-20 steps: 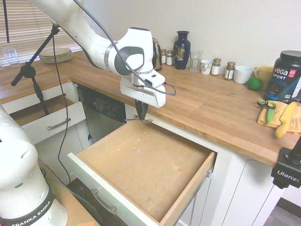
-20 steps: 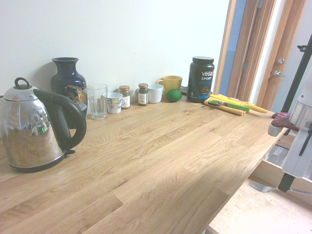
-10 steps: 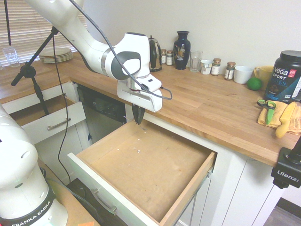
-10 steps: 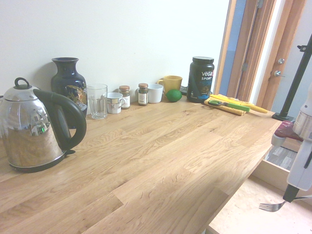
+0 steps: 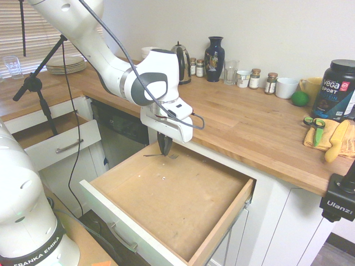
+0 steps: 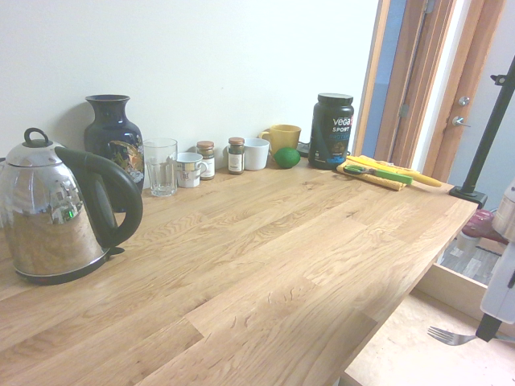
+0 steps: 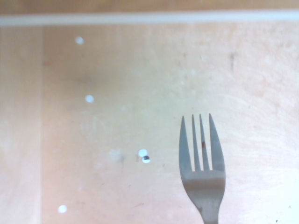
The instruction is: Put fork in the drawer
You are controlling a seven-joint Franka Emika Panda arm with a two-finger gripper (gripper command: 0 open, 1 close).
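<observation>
The fork [image 5: 157, 155] is a slim silver one, held level just above the back left part of the drawer's wooden base. My gripper [image 5: 165, 151] points straight down and is shut on the fork near its middle. The drawer [image 5: 183, 205] stands pulled wide out below the counter, with light-brown base and sides and a white front with a bar handle. In the second exterior view the fork's tines [image 6: 441, 334] stick out from the dark finger [image 6: 487, 326] over the drawer floor [image 6: 402, 358]. The wrist view shows the fork [image 7: 202, 172] over the bare wooden base [image 7: 117, 93].
A smaller white-fronted drawer [image 5: 61, 143] stands open at the left. On the wooden counter [image 5: 249, 124] are a kettle [image 6: 56, 209], a dark vase [image 5: 214, 51], jars, cups, a black tub [image 5: 335, 88] and green-handled scissors [image 5: 314, 123] on a yellow cloth.
The gripper has come down from the counter's edge into the back of the drawer, carrying the fork lower and closer to the base.
</observation>
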